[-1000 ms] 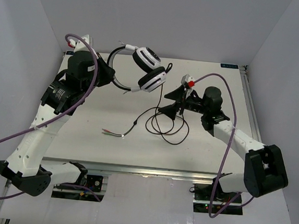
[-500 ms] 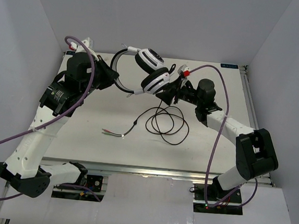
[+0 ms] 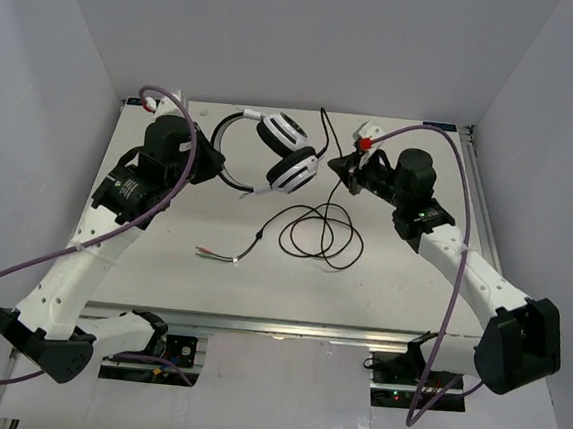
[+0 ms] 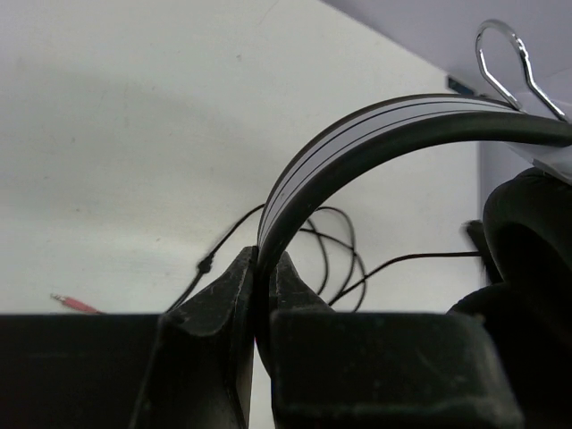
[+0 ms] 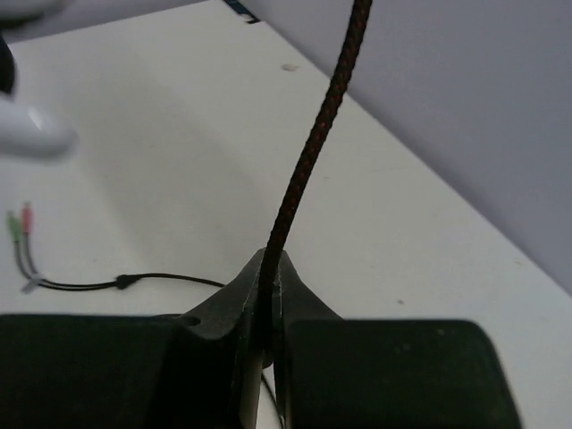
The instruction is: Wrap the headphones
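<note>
Gripping the headband (image 4: 357, 134), left claw (image 4: 264, 273) hides part of its middle; right claw (image 5: 270, 268) pinches the cord (image 5: 322, 116).

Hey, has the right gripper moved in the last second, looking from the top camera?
Yes. The right gripper has shifted toward the table's far edge, away from the arm bases, and has closed on the cord.

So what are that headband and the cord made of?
The headband looks like smooth plastic or rubber, black with a grey stripe and a soft sheen. The cord seems braided fabric, black flecked with red: its woven texture shows.
</note>
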`<state>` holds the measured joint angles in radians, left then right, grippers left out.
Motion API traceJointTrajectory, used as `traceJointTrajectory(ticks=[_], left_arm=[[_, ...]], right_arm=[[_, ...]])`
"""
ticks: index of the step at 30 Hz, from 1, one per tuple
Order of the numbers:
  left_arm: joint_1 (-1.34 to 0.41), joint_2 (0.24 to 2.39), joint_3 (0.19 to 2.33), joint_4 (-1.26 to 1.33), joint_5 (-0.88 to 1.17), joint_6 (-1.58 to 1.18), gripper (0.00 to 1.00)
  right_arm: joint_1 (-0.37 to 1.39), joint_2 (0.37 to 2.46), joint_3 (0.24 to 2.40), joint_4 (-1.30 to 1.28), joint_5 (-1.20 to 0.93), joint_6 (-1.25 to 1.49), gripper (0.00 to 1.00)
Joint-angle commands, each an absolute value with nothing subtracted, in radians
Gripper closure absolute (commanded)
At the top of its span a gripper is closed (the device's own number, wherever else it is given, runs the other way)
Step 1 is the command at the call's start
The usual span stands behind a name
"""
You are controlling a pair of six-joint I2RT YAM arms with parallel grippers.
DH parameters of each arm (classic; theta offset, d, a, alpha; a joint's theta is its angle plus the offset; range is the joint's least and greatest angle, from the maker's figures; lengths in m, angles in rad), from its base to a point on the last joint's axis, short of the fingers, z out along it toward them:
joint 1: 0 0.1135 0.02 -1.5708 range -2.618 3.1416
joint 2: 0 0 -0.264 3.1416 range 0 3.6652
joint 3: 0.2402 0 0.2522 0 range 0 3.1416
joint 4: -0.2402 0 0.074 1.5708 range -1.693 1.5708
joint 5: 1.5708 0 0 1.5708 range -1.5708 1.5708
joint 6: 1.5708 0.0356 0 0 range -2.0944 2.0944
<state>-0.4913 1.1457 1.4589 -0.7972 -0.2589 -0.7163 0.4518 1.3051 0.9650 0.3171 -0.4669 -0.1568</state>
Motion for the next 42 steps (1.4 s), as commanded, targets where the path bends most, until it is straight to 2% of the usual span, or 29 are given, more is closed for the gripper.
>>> traceJointTrajectory(ticks=[1,5,8,11,13,15,17,24,33,42], left_arm=[[-0.474,1.16,1.355,-0.679,-0.313,-0.64,1.0],[-0.46,1.189,1.242,-0.595,-0.304,-0.531,1.0],[-0.453,1.212,1.2,-0.532,-0.202,-0.435,1.0],[-0.453,1.246,1.203,-0.494,-0.047,-0.34,1.0],[-0.453,1.302,1.244,-0.488,0.151,-0.293,1.0],[-0.453,1.338,1.268,-0.48,0.244,-0.255,1.0],[-0.453,1.364,1.279,-0.465,0.29,-0.24,1.0],[-0.461,1.444,1.308,-0.414,0.419,-0.209,1.0],[-0.546,1.508,1.367,-0.407,0.555,-0.135,1.0],[-0.572,1.418,1.32,-0.44,0.563,-0.071,1.0]], right_arm=[[0.447,1.181,1.027,0.121,-0.072,-0.469,0.92],[0.448,1.133,1.054,0.105,0.089,-0.619,0.92],[0.453,1.135,1.092,0.1,0.091,-0.714,0.92],[0.479,1.159,1.144,0.031,0.017,-0.799,0.92],[0.522,1.185,1.216,-0.064,-0.115,-0.86,0.92],[0.553,1.207,1.279,-0.184,-0.226,-0.876,0.92],[0.558,1.229,1.352,-0.249,-0.37,-0.871,0.92],[0.571,1.272,1.412,-0.306,-0.529,-0.839,0.92],[0.624,1.311,1.333,-0.25,-0.457,-0.899,0.92],[0.624,1.359,1.26,-0.147,-0.311,-0.937,0.91]])
